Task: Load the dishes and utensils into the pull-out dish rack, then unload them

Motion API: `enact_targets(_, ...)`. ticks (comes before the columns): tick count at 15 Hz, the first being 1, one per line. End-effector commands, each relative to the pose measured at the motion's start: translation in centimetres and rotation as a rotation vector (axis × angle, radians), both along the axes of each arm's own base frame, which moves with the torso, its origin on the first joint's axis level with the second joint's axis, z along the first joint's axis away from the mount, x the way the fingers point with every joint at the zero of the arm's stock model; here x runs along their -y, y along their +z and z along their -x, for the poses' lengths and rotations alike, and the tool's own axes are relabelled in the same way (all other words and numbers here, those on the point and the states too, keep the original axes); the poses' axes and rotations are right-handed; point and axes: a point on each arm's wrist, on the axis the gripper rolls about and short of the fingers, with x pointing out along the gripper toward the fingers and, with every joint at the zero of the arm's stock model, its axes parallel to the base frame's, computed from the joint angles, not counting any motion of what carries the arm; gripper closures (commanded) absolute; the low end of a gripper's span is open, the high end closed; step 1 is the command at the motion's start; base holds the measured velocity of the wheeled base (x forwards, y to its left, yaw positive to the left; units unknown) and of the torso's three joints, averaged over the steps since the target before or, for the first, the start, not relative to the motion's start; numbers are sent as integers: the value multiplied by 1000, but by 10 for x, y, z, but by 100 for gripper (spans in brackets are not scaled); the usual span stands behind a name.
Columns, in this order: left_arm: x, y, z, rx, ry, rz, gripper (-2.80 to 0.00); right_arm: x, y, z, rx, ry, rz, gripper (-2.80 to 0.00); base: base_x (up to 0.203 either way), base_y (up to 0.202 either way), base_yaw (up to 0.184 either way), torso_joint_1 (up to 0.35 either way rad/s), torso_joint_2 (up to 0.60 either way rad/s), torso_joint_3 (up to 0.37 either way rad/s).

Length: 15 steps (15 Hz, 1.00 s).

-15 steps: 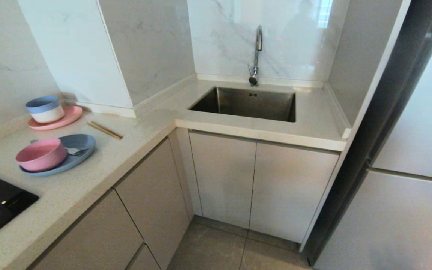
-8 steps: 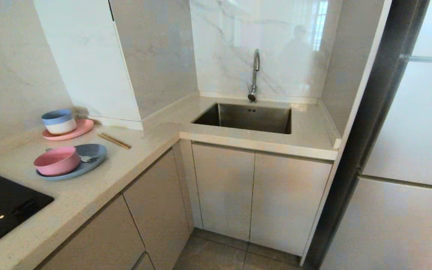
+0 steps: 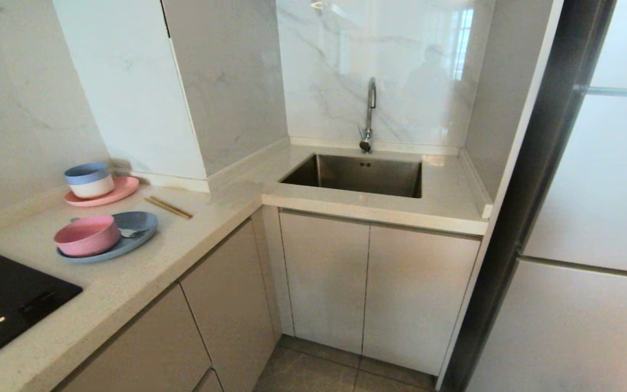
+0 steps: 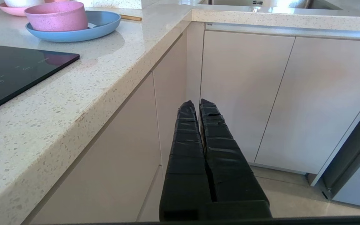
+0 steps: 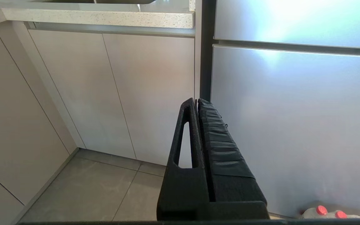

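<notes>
Pink bowl (image 3: 86, 235) sits on blue plate (image 3: 128, 239), chopsticks (image 3: 168, 207) beside; left gripper (image 4: 197, 103) and right gripper (image 5: 196, 101) pinched closed, empty, below counter height.

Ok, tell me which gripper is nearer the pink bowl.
Left. The left gripper hangs shut below the counter edge, with the pink bowl up on the counter in its view. The right gripper points toward the fridge side; no bowl shows there.

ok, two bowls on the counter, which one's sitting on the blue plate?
The pink bowl, nearest the black cooktop. The blue-and-white bowl sits on the pink plate nearer the wall.
</notes>
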Motion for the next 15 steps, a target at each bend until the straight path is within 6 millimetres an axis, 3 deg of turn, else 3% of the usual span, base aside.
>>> enact_targets(1, 0, 0, 0, 1, 1, 0, 0, 0, 0, 0, -1, 0, 0, 0, 0, 0, 0, 0, 0, 0)
enact_targets(15, 0, 0, 0, 1, 1, 0, 0, 0, 0, 0, -1, 0, 0, 0, 0, 0, 0, 0, 0, 0)
